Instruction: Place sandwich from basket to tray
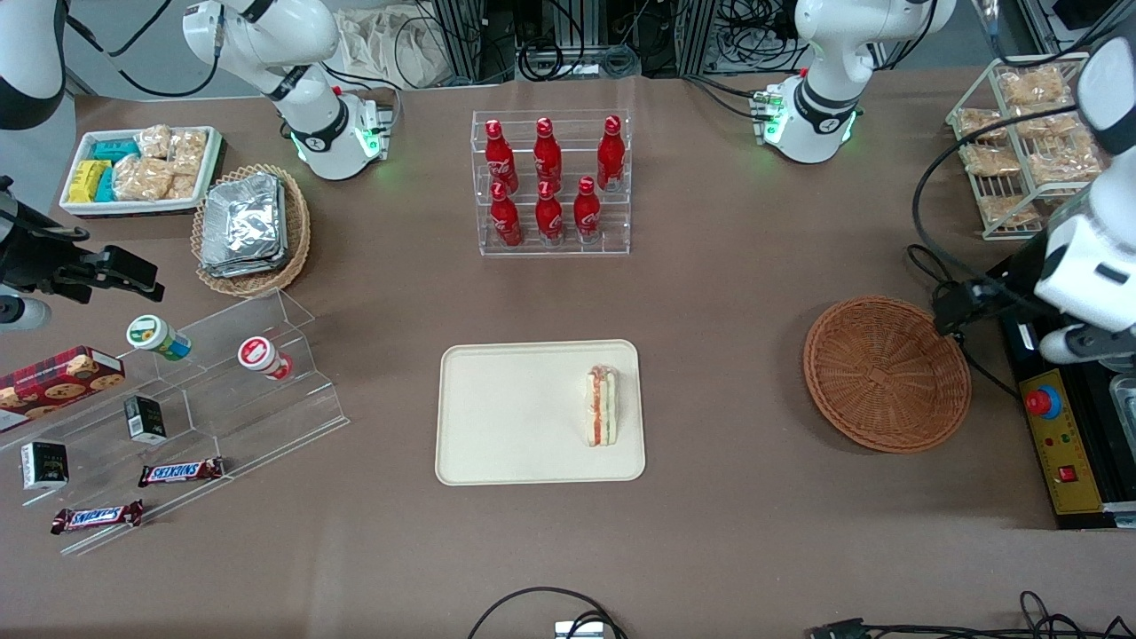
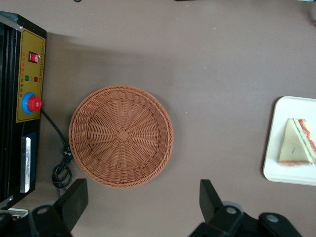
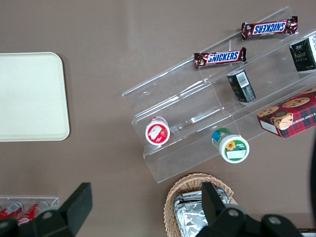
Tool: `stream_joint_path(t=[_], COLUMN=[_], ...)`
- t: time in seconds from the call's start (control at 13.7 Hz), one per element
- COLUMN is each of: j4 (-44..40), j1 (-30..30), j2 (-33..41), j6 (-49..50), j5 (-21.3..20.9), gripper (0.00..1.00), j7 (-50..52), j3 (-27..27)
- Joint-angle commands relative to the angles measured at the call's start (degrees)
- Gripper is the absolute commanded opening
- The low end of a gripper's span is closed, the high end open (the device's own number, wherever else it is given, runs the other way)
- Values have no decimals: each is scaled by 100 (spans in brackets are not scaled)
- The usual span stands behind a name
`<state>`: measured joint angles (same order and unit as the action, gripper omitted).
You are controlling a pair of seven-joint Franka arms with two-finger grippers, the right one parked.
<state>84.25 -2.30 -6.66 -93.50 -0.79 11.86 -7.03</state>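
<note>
The clear-wrapped triangular white-bread sandwich (image 1: 603, 406) is laid at the cream rectangular tray's (image 1: 497, 426) three o'clock edge. The round brown wicker basket (image 2: 121, 136) is emptied. The claw (image 2: 143, 207) is held released above the basket; the task is judged done.

The sandwich (image 1: 602, 406) (image 2: 297, 142) is a triangular wedge with orange and green layers. It lies on the cream tray (image 1: 497, 426) (image 2: 276, 168), at the edge nearest the basket (image 1: 886, 374) (image 2: 121, 136). The brown wicker basket sits empty under the gripper (image 2: 143, 205), whose fingers are spread wide; the tray lies well apart from it.

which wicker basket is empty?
The darker brown basket under the open gripper, toward the working arm's end. The lighter wicker basket holds foil packets.
</note>
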Motion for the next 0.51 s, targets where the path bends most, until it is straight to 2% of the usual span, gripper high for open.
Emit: stream_joint_path(t=[0.0, 0.44], j4=[452, 532], j1=[-131, -201], j2=[629, 965], j6=[138, 376], j5=[158, 158], gripper=[100, 100], j7=[-376, -588], j3=[61, 52])
